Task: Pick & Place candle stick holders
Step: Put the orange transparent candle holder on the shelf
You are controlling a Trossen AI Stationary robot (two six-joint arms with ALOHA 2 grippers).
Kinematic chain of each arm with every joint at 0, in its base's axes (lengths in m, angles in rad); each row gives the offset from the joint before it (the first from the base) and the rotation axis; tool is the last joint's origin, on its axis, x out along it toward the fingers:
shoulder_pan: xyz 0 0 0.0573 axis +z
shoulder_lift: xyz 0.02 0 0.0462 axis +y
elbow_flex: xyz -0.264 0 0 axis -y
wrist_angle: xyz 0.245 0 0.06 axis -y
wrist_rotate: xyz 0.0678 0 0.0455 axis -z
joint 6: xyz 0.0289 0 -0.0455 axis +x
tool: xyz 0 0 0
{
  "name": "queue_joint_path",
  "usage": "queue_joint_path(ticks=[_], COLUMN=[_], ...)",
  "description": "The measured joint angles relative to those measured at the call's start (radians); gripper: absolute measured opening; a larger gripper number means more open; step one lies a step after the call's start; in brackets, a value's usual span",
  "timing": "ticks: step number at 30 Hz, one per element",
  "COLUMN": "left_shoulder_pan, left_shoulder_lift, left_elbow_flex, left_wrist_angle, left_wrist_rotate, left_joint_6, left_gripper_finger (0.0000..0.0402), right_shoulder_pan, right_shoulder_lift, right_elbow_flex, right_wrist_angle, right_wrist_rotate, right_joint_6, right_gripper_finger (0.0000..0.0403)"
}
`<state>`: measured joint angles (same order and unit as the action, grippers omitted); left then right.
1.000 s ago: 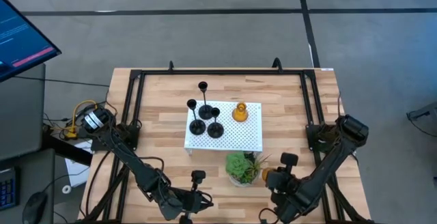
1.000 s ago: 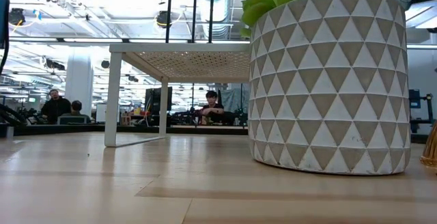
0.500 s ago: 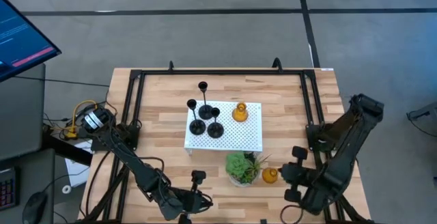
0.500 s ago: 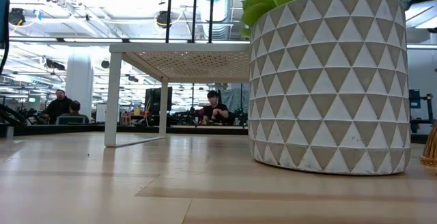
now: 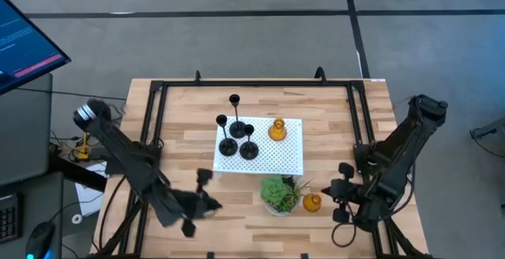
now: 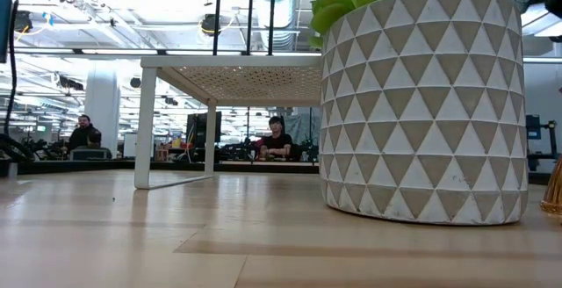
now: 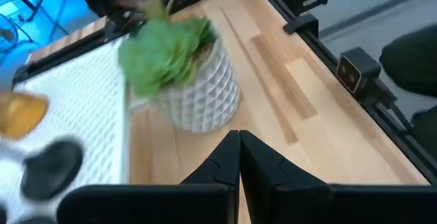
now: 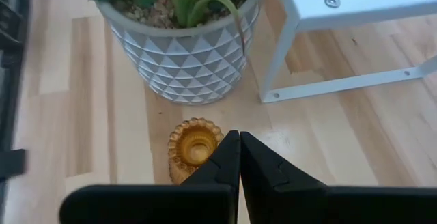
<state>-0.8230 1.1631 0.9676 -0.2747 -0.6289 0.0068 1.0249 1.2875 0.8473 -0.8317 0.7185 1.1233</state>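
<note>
We see right hand (image 5: 341,192) fingers pressed together, empty, just beside amber holder (image 5: 312,203) on the worktop (image 5: 331,117); left hand (image 5: 201,198) likewise closed. Holder squat, ribbed, upright.

Three black candle stick holders (image 5: 235,129) stand upright, clustered on the white stand's left part; one amber holder (image 5: 277,129) stands right of them; another amber holder (image 5: 312,203) stands on the table, nearer.
</note>
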Motion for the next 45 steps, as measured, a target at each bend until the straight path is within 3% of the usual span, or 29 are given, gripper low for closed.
queue_joint_path(ticks=[7, 14, 26, 37, 45], left_shoulder_pan=[0.000, 0.001, 0.000, 0.001, 0.000], left_shoulder_lift=[-0.319, -0.484, -0.499, -0.499, -0.498], left_elbow_flex=[-0.337, -0.503, -0.523, -0.523, -0.523], left_wrist_angle=[0.234, 0.323, 0.352, 0.354, 0.361], left_wrist_rotate=[0.034, 0.037, 0.027, 0.027, 0.027], left_joint_6=[-0.014, -0.012, 0.118, 0.118, 0.117], left_gripper_finger=[0.0008, 0.0008, 0.0008, 0.0008, 0.0008], right_shoulder_pan=[0.059, 0.130, 0.228, 0.230, 0.198], right_shoulder_lift=[-0.083, -0.125, -0.018, 0.199, 0.236], right_elbow_flex=[-0.020, -0.019, -0.019, -0.019, -0.018], right_wrist_angle=[0.006, 0.004, 0.002, 0.055, 0.084], right_wrist_rotate=[0.033, 0.042, 0.149, 0.147, 0.113], right_joint_6=[0.001, 0.019, 0.254, 0.466, 0.509], right_gripper_finger=[0.0000, 0.0000, 0.0000, 0.0000, 0.0003])
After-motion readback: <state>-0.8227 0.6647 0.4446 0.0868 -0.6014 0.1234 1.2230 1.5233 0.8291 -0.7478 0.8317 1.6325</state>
